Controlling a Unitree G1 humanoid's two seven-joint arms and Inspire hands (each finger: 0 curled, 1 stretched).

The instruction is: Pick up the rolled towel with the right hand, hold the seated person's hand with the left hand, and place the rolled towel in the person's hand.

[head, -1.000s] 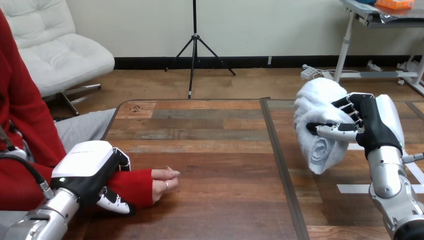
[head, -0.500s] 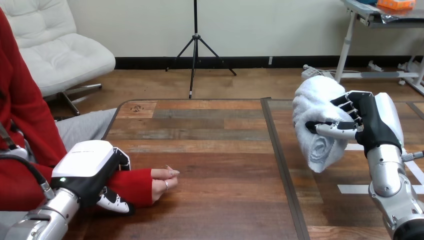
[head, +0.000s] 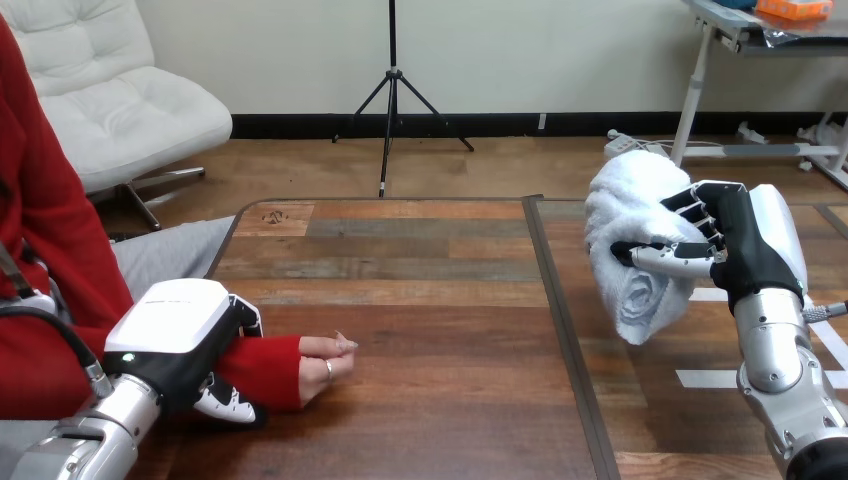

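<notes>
A white rolled towel (head: 632, 240) hangs above the right part of the table, its spiral end pointing down toward me. My right hand (head: 745, 245) is shut on it, thumb across the front and fingers round the back. At the lower left the person's hand (head: 323, 358) rests on the wood, loosely curled, with a red sleeve (head: 258, 372) over the wrist. My left hand (head: 185, 340) lies over that sleeved wrist, its fingers curled round the near and far sides of it.
The wooden table (head: 420, 300) has a dark seam (head: 560, 330) running front to back right of centre. White tape marks (head: 705, 377) lie on the right part, under my right forearm.
The person's hand and sleeved wrist have barely moved with my left hand. My right hand with the towel has barely moved.
</notes>
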